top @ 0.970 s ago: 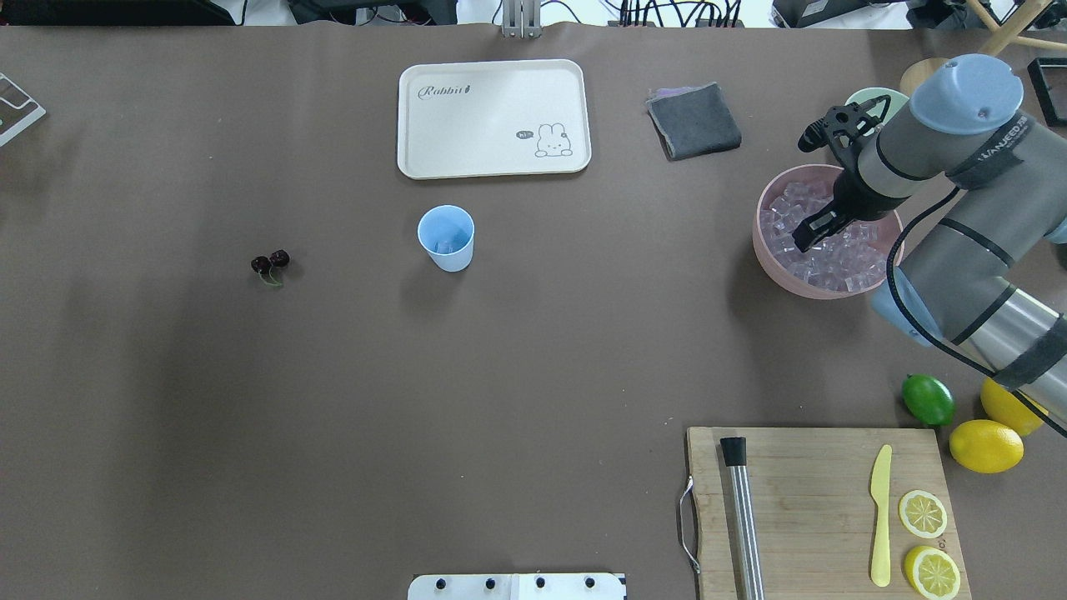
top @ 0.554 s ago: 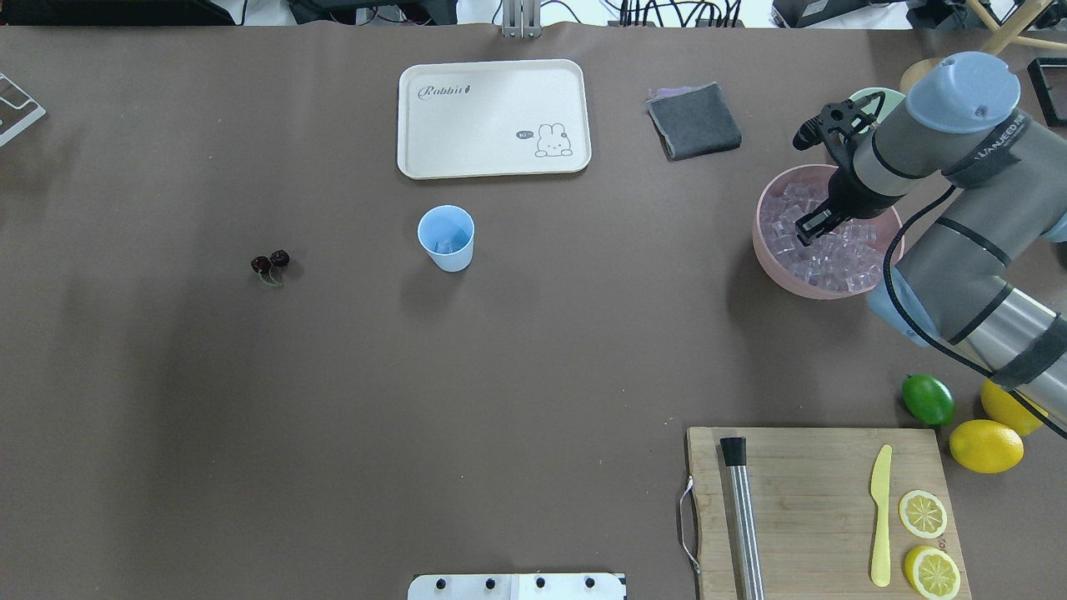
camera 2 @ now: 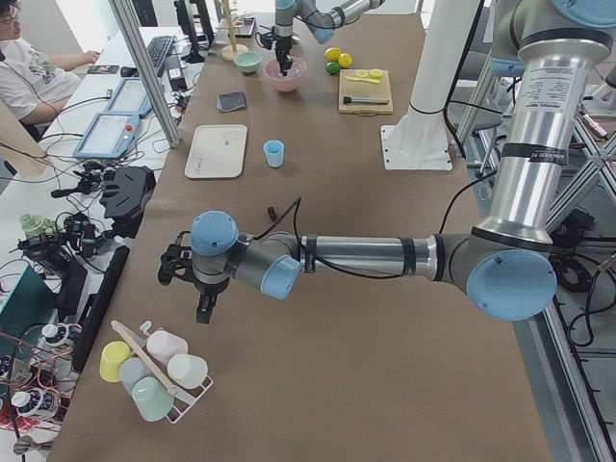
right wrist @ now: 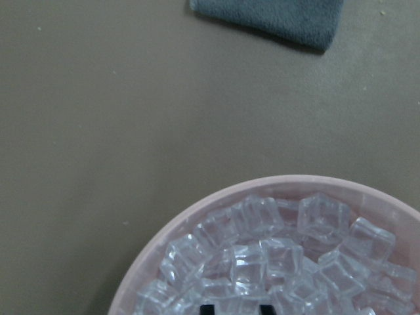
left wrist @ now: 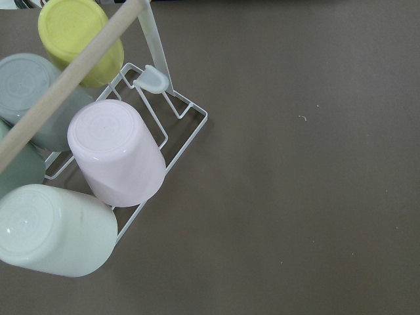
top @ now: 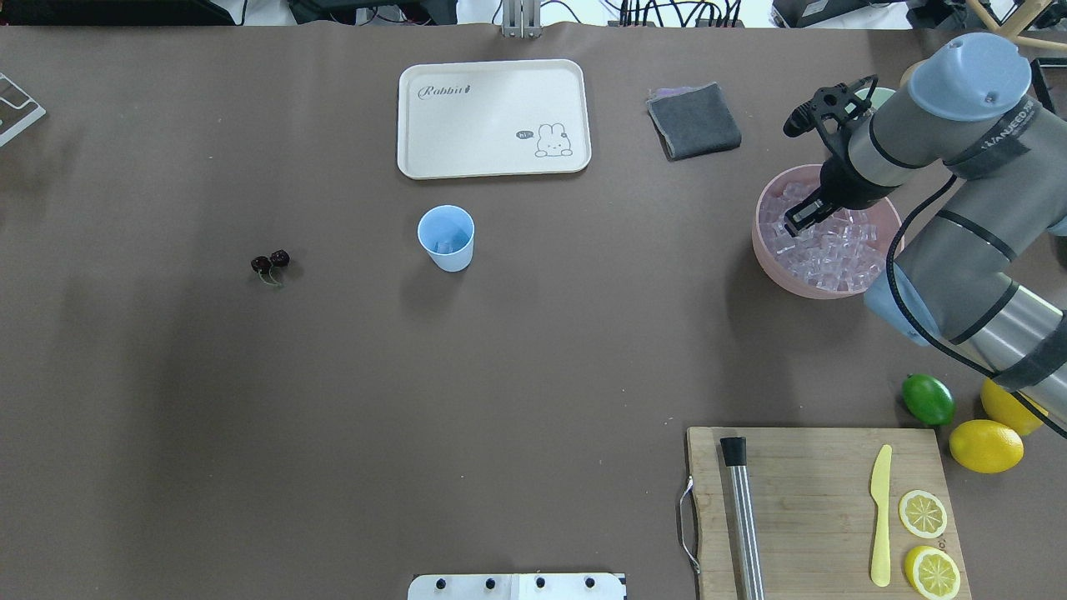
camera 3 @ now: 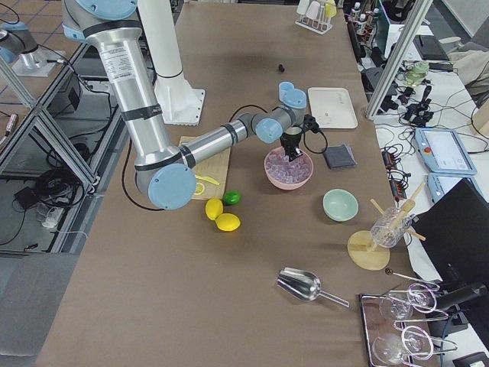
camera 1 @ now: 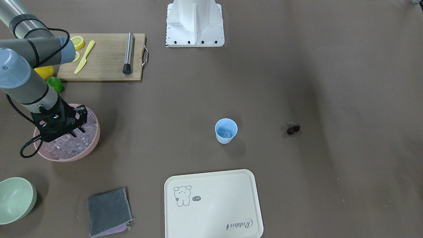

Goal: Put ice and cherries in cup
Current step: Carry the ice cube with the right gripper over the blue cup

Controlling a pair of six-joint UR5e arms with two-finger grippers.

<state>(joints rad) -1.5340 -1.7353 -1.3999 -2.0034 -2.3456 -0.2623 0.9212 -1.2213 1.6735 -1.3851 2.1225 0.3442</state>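
Catches the right hand [top: 798, 218] low over the pink bowl [top: 760, 243] at the robot's right end of the desk [top: 533, 375], with fingertips [right wrist: 207, 310] spread apart and dipped among the ice [top: 834, 250] heaped there. Places the cup [top: 450, 257] upright near mid-desk, close to the cream tray [top: 492, 117] on the robot's side of it, with one clear cube lying at the bottom. Finds the cherries [top: 270, 262] on the bare desk to the robot's left of the cup, well apart from it. Sets the left hand [camera 2: 205, 306] far off at the opposite end, pointing down above the desk beside a wire rack [left wrist: 72, 79] of pastel tumblers; cannot tell from these views about its grip, open or closed. Rounds out the scene with a folded grey cloth [top: 693, 121] near the pink bowl, a pale green bowl [camera 1: 15, 200] farther out, and a lime [top: 928, 399] and lemons [top: 986, 446] next to the cutting board [top: 809, 500].
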